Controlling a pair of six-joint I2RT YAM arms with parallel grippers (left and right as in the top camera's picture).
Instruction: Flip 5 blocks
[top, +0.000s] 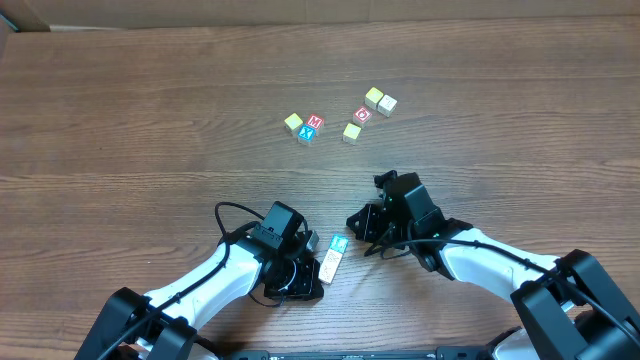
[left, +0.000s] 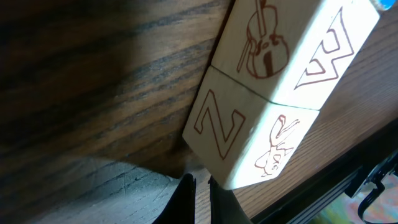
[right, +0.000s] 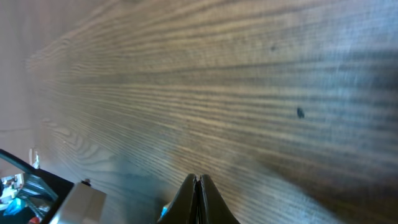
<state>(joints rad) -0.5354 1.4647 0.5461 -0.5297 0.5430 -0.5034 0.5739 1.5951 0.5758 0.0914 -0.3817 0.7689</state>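
while the brown wood-grain table (top: 120, 110) is carrying everything, the left gripper (left: 200, 200) and right gripper (right: 198, 198) are sitting pinched closed, holding nothing. the left is nearer the row of two pale cream wooden blocks (left: 224, 124) and one blue-faced block (top: 339, 243), its long axis running away, slightly rightward, from just beside those tips; other printed cubes (top: 351, 132) are lying farther out.
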